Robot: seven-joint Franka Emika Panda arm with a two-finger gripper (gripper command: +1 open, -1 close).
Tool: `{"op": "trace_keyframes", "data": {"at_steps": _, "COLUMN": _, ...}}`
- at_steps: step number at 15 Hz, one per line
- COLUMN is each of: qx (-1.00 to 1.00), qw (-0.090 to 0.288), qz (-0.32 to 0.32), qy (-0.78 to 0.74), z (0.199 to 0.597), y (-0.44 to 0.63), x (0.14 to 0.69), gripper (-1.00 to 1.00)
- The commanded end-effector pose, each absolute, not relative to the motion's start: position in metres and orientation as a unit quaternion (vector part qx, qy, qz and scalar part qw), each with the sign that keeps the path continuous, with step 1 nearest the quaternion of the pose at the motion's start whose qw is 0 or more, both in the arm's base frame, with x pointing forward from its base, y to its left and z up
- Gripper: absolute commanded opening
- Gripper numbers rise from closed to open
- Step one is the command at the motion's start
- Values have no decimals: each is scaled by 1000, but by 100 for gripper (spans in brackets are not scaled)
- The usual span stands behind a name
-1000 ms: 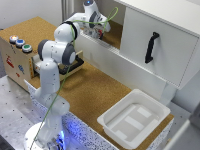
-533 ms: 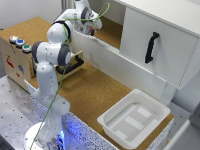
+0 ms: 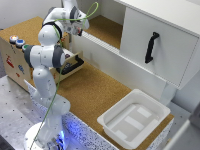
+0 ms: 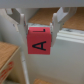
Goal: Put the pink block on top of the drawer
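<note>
The gripper (image 4: 41,25) was seen clamped on the small reddish-pink cube w/ a black letter "A" on its face (image 4: 40,39), one finger (image 4: 59,19) pressed on each side, cube held off any surface. In the exterior view the white arm's gripper (image 3: 79,26) was raised near the frame's upper centre; the cube couldn't be made out there. The light plywood drawer box w/ round coloured buttons on top (image 3: 12,52) sat at the left edge, drawer pulled open, well apart from the gripper. A white plastic tub (image 3: 134,119) was at lower right, a white cabinet w/ black handle (image 3: 160,40) at upper right.

High oblique exterior; close wrist view
</note>
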State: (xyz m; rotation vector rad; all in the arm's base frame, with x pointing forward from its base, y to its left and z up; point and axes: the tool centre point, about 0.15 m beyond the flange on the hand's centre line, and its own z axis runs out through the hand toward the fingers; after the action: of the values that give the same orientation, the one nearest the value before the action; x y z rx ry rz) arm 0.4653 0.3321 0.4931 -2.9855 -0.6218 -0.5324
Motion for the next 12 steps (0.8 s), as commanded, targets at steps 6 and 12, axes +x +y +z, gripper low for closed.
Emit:
{"op": "trace_keyframes", "data": {"at_steps": 6, "qx": -851, "qw": 20, "qz": -79, "qy": -518, "z": 454, "y": 455, "x": 387, "gripper": -100}}
{"op": "trace_keyframes", "data": {"at_steps": 12, "qx": -755, "qw": 83, "qz": -75, "qy": -646, "z": 442, "y": 467, "x": 377, "gripper": -100}}
